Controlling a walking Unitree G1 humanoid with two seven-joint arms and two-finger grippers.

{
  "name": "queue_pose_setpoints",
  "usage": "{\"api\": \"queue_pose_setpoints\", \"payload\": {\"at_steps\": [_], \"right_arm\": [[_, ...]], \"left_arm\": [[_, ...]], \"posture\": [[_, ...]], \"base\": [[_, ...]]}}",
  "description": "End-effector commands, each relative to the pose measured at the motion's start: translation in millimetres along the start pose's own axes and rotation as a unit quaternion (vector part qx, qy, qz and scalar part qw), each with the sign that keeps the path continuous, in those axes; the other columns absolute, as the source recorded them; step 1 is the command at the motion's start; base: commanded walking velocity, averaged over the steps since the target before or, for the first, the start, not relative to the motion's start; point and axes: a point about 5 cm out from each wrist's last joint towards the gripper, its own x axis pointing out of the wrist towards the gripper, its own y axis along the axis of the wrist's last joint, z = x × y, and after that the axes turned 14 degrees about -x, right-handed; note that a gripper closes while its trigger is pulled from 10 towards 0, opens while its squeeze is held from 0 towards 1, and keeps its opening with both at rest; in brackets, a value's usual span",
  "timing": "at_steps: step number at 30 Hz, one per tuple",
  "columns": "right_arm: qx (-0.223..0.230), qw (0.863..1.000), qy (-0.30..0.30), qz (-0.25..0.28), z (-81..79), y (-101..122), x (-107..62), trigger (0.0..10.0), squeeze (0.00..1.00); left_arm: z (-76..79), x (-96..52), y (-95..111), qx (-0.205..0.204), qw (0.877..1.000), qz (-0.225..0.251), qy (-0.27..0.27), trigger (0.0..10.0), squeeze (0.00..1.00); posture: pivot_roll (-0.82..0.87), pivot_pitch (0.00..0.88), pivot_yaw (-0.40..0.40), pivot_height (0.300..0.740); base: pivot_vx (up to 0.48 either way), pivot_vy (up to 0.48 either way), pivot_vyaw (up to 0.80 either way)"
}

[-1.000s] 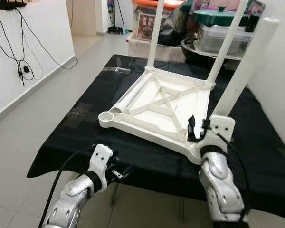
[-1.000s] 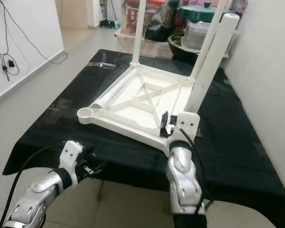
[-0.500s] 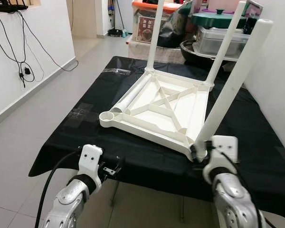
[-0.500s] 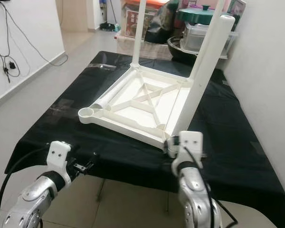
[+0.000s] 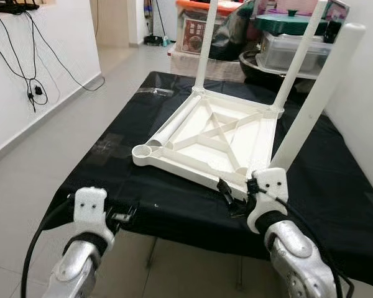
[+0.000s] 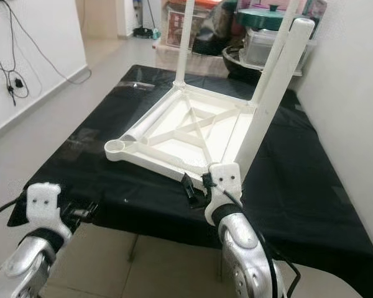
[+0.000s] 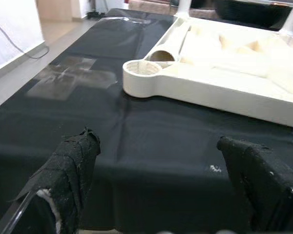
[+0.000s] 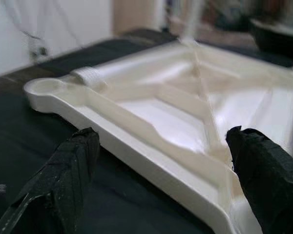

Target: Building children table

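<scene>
White children's table (image 5: 217, 133) lies upside down on black-draped tabletop (image 5: 112, 155); three legs stand upright, a loose leg (image 5: 174, 127) lies inside its frame. Right gripper (image 5: 232, 198), fingers apart, at near corner beside third leg (image 5: 311, 99). Left gripper (image 7: 161, 195), fingers apart, at tabletop's front edge, holding nothing.

- No text, brand, number or sign can be read anywhere in these views.
- The red-and-white printed panel on the box (image 5: 194, 36) at the far end of the room carries some graphics, but they are too small and blurred to make out.
</scene>
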Motion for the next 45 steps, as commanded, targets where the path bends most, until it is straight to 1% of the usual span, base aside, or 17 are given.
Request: {"api": "queue_pose_setpoints", "payload": {"at_steps": [1,9,11,12,14,15,18,24,27,28,30,32,37,39,42,44,45], "right_arm": [[-0.004,1.000,0.012,0.011,-4.8,3,1.0,10.0,0.00],[-0.011,0.999,0.036,0.021,-14.0,-1,16.5,10.0,0.00],[-0.001,0.999,0.046,0.027,-20.3,2,50.2,10.0,0.00],[-0.001,0.999,0.046,0.027,-20.3,2,50.2,10.0,0.00],[0.000,0.999,0.031,0.026,-19.5,8,76.0,10.0,0.00],[0.000,0.999,0.031,0.026,-19.5,8,76.0,10.0,0.00],[-0.022,1.000,-0.015,0.012,-8.1,11,102.8,10.0,0.00],[-0.023,0.998,-0.063,-0.016,6.0,8,114.1,10.0,0.00],[-0.027,0.993,-0.108,-0.043,22.0,-1,117.2,10.0,0.00],[-0.043,0.988,-0.134,-0.059,34.8,-9,115.6,10.0,0.00],[-0.043,0.988,-0.134,-0.059,34.8,-9,115.6,10.0,0.00],[-0.106,0.976,-0.176,-0.075,65.9,-22,107.8,10.0,0.00],[-0.156,0.964,-0.201,-0.083,92.2,-30,99.6,10.0,0.00],[-0.199,0.950,-0.220,-0.095,118.8,-38,88.8,10.0,0.00],[-0.229,0.941,-0.226,-0.102,135.7,-41,80.9,10.0,0.00],[-0.324,0.915,-0.220,-0.101,166.6,-40,66.8,10.0,0.00],[-0.324,0.915,-0.220,-0.101,166.6,-40,66.8,10.0,0.00]], "left_arm": [[4.7,-0.9,-1,0.002,1.000,-0.004,-0.003,10.0,0.00],[9.7,8.6,2,0.018,1.000,-0.009,-0.004,10.0,0.00],[12.6,15.3,4,0.021,1.000,-0.005,-0.011,10.0,0.00],[12.6,15.3,4,0.021,1.000,-0.005,-0.011,10.0,0.00],[15.6,20.1,7,0.021,1.000,0.001,-0.015,10.0,0.00],[15.6,20.1,7,0.021,1.000,0.001,-0.015,10.0,0.00],[15.4,20.8,8,0.022,1.000,0.005,-0.013,10.0,0.00],[16.5,21.3,8,0.023,1.000,0.007,-0.012,10.0,0.00],[16.8,21.8,8,0.024,1.000,0.008,-0.011,10.0,0.00],[16.7,22.2,7,0.024,1.000,0.007,-0.010,10.0,0.00],[16.7,22.2,7,0.024,1.000,0.007,-0.010,10.0,0.00],[18.6,24.5,5,0.023,1.000,0.004,-0.016,10.0,0.00],[21.4,26.8,3,0.021,0.999,0.000,-0.025,10.0,0.00],[22.8,28.6,1,0.020,0.999,-0.003,-0.028,10.0,0.00],[24.1,29.3,1,0.019,0.999,-0.003,-0.030,10.0,0.00],[25.4,29.9,0,0.017,0.999,-0.004,-0.032,10.0,0.00],[25.4,29.9,0,0.017,0.999,-0.004,-0.032,10.0,0.00]], "posture": [[0.06,0.000,-0.099,0.740],[0.07,0.000,-0.085,0.740],[0.08,0.000,-0.079,0.740],[0.08,0.000,-0.079,0.740],[0.09,0.000,-0.087,0.740],[0.09,0.000,-0.087,0.740],[0.12,0.000,-0.107,0.740],[0.14,0.000,-0.118,0.740],[0.14,0.000,-0.126,0.740],[0.13,0.000,-0.118,0.740],[0.13,0.000,-0.118,0.740],[0.12,0.000,-0.104,0.740],[0.10,0.000,-0.091,0.740],[0.08,0.000,-0.082,0.740],[0.08,0.000,-0.083,0.740],[0.08,0.000,-0.083,0.740],[0.08,0.000,-0.083,0.740]], "base": [[0.000,0.000,0.00],[0.000,0.000,0.00],[0.000,0.000,0.00],[0.000,0.000,0.00],[0.000,0.000,0.00],[0.000,0.000,0.00],[0.000,0.000,0.00],[0.000,0.000,0.00],[0.000,0.000,0.00],[0.000,0.000,0.00],[0.000,0.000,0.00],[0.000,0.000,0.00],[0.000,0.000,0.00],[0.000,0.000,0.00],[0.000,0.000,0.00],[0.000,0.000,0.00],[0.000,0.000,0.00]]}}
